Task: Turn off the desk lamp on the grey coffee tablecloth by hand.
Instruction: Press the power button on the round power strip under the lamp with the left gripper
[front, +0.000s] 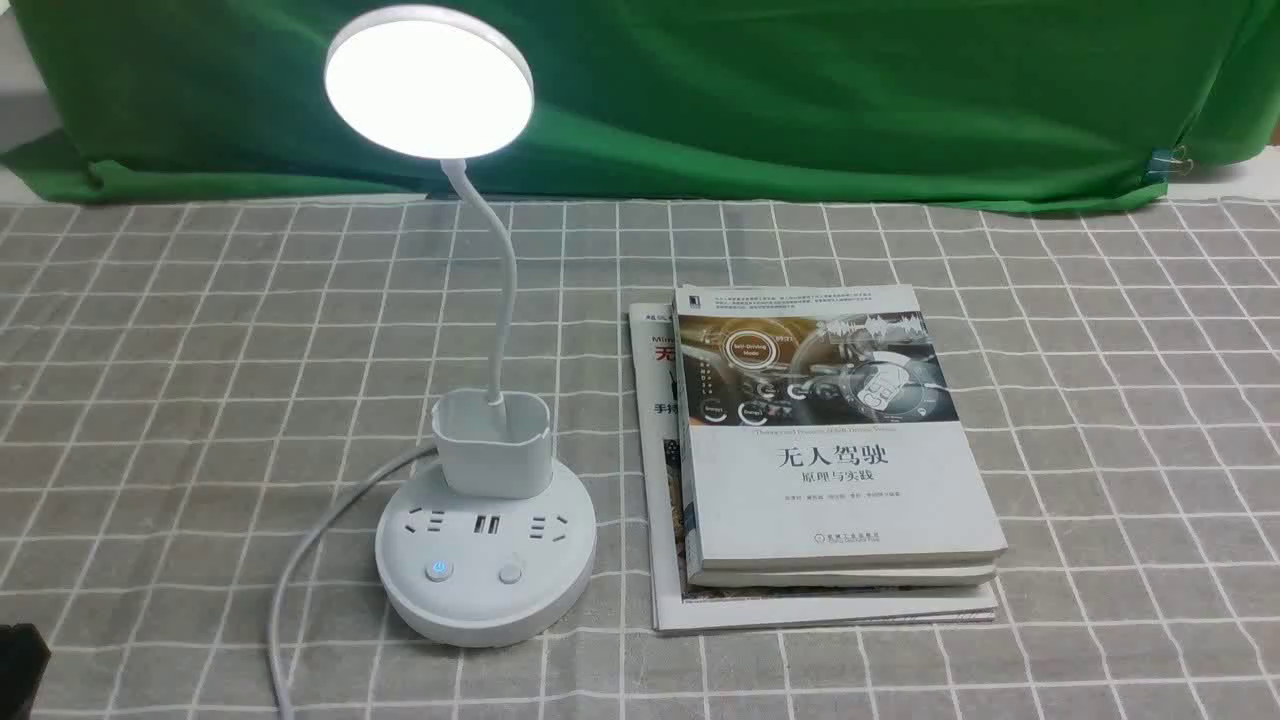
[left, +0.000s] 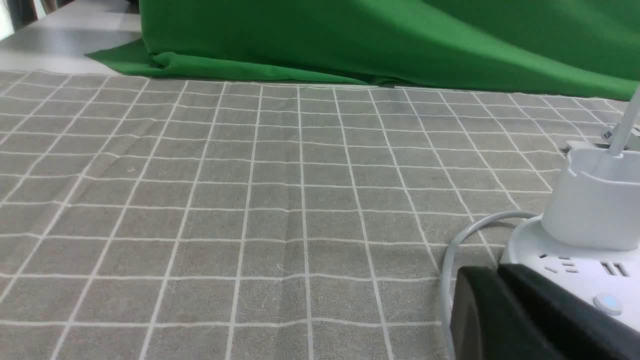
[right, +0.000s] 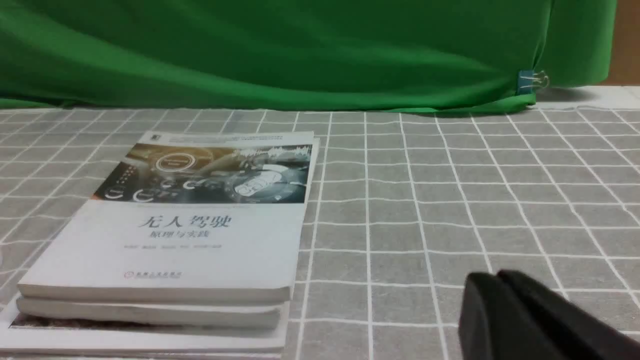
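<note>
The white desk lamp (front: 487, 520) stands on the grey coffee tablecloth (front: 200, 380), left of centre. Its round disc head (front: 429, 82) is lit. Its round base carries sockets, a button (front: 438, 571) glowing blue and a plain button (front: 511, 573). In the left wrist view the base (left: 575, 260) and the glowing button (left: 608, 302) show close behind my left gripper (left: 500, 272), whose black fingers are pressed together and empty. Only a black corner of the left arm (front: 22, 668) shows in the front view. My right gripper (right: 497, 280) is shut and empty above bare cloth, right of the books.
A stack of books (front: 830, 450) lies right of the lamp, also in the right wrist view (right: 175, 230). The lamp's white cord (front: 300, 570) curves from the base toward the front edge. A green cloth backdrop (front: 750, 90) closes the far side, held by a clip (front: 1170, 162).
</note>
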